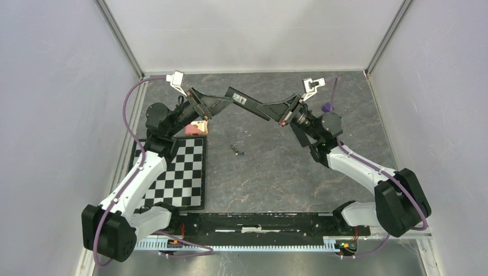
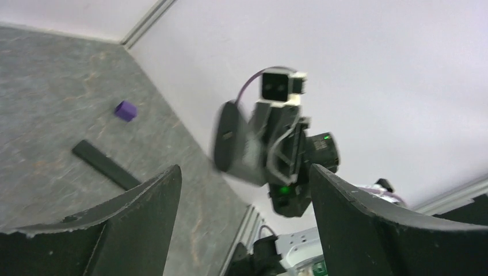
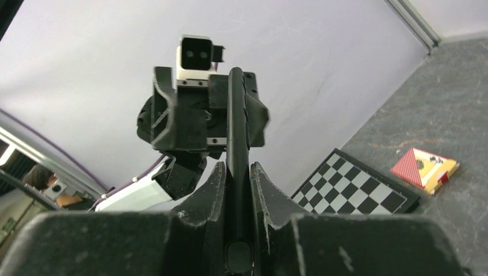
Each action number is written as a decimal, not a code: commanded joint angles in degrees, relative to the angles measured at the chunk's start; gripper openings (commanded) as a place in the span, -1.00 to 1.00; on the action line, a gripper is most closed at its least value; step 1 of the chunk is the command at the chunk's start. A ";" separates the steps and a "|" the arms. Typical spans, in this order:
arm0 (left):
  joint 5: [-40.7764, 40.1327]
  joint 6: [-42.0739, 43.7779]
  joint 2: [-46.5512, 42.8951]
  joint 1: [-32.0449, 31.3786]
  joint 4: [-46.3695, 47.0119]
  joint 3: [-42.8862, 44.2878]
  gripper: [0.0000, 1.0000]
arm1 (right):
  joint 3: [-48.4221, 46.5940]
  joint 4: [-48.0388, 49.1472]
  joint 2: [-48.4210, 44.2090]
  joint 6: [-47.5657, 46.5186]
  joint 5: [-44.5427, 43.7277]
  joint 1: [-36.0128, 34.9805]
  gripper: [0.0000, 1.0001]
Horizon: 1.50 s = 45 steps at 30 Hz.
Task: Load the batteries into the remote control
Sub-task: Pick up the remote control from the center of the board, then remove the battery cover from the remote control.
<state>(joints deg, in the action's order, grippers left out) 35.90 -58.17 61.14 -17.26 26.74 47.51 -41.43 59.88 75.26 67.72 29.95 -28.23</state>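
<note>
White walls enclose a dark grey stone-patterned desk (image 1: 276,172). It carries one black-and-white checkerboard mat (image 1: 181,172) and one red-orange card box (image 1: 198,127). The left claw (image 2: 243,172) gapes wide. One slim black bar remote control (image 1: 246,103), raised at far centre, is pinched in the right claw (image 3: 237,168). One purple cube (image 1: 327,107) and one second black bar (image 2: 106,165) lie at the far right.

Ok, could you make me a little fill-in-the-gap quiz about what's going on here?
1. The right gripper is clamped on a slim black ___.
2. The left gripper has its fingers wide ___, holding nothing.
3. The small cube on the table is coloured ___.

Missing words: remote; open; purple.
</note>
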 commanded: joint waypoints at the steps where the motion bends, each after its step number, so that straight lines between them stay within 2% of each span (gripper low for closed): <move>1: -0.81 -12.17 3.09 -1.29 15.35 0.48 0.70 | -3.05 -5.83 0.34 0.85 -6.30 -2.82 -1.00; 3: -0.78 -12.93 4.28 -2.29 17.03 0.37 0.62 | -4.17 -6.89 1.52 0.74 -6.44 -3.85 -1.00; 12: 0.66 -10.48 5.65 -4.68 12.55 0.70 -0.16 | -2.74 -2.62 4.66 6.12 -8.27 -4.73 -1.00; 14: 0.98 -10.76 5.98 -4.72 12.86 1.07 -0.41 | -2.09 -2.91 5.45 7.25 -8.08 -4.78 -1.00; 16: 1.54 -11.43 6.65 -4.77 13.54 1.26 -0.77 | -1.77 -4.75 5.78 7.56 -8.26 -4.73 -1.00; 18: 2.28 -12.41 7.28 -4.78 14.49 1.20 -0.96 | -2.47 -8.74 5.86 5.84 -8.16 -4.74 -1.00; 19: 2.30 -12.88 7.55 -4.78 15.01 1.15 -0.96 | -2.62 -10.58 5.77 5.10 -8.30 -4.81 -0.97; 20: 2.35 -13.31 7.77 -4.72 15.56 1.02 -0.96 | -2.60 -11.07 5.68 4.36 -8.51 -4.72 -0.84; 24: 1.91 -14.06 8.55 -4.72 16.38 1.22 -0.96 | -4.18 -12.93 5.68 1.70 -8.90 -4.82 -0.09; 27: 1.28 -14.51 8.96 -4.73 16.59 1.48 -0.96 | -5.96 -13.32 6.68 1.11 -7.80 -4.82 0.00; 29: 1.41 -15.14 9.54 -4.72 16.72 2.12 -0.96 | -5.78 -14.44 7.10 1.01 -7.54 -4.77 -0.10; 32: 1.32 -17.90 9.97 -4.65 17.72 2.91 -0.96 | -3.36 -13.07 7.44 1.54 -7.18 -4.38 -0.42; 36: -0.66 -22.12 9.28 -4.04 17.28 3.82 -0.96 | 1.66 -7.53 7.21 1.89 -5.82 -3.22 -0.85; 38: -1.31 -23.15 8.51 -3.01 16.51 4.34 -0.96 | 4.39 -4.16 6.62 1.59 -5.22 -2.15 -0.99; 45: -2.67 -24.41 7.83 -1.02 16.80 5.37 -0.96 | 10.30 7.94 6.35 1.32 -3.38 0.06 -1.00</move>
<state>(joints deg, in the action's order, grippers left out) 36.71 -74.41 72.10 -21.17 33.08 47.51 -36.12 65.23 80.53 73.28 24.34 -31.53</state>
